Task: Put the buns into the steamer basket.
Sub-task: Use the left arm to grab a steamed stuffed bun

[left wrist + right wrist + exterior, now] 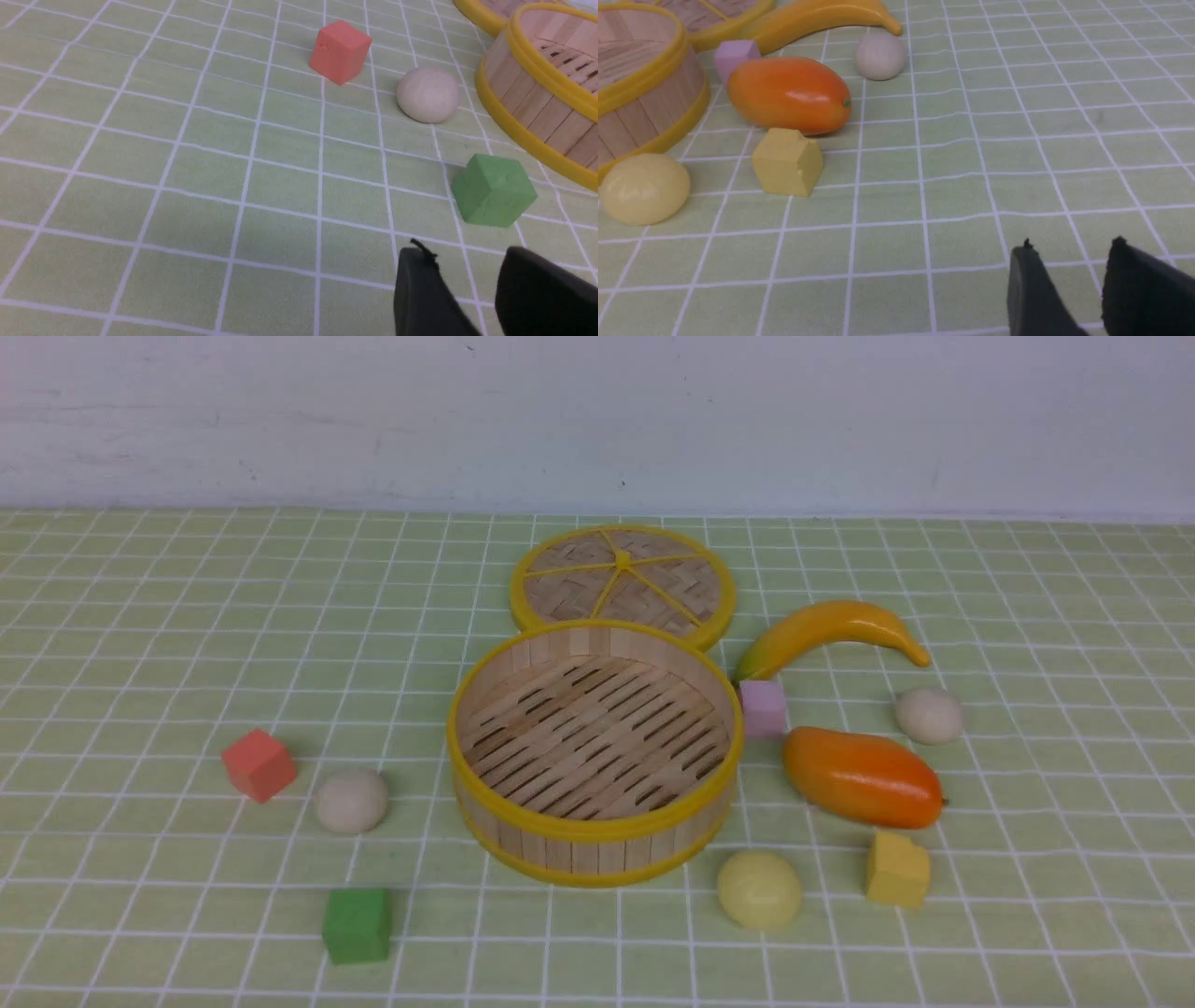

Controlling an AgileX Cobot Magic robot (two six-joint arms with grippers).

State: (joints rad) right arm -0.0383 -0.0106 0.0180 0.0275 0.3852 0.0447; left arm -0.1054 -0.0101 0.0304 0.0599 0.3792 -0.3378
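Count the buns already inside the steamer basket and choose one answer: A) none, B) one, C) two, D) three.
A: the steamer basket shows only its bare slatted floor, while the left beige bun, the right beige bun and the pale yellow bun all lie outside it on the cloth.

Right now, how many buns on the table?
3: left bun between red cube and steamer basket; yellow bun at the basket's front right; right bun beyond the mango.

No readable text, labels, brands, numbers or signs anywhere.
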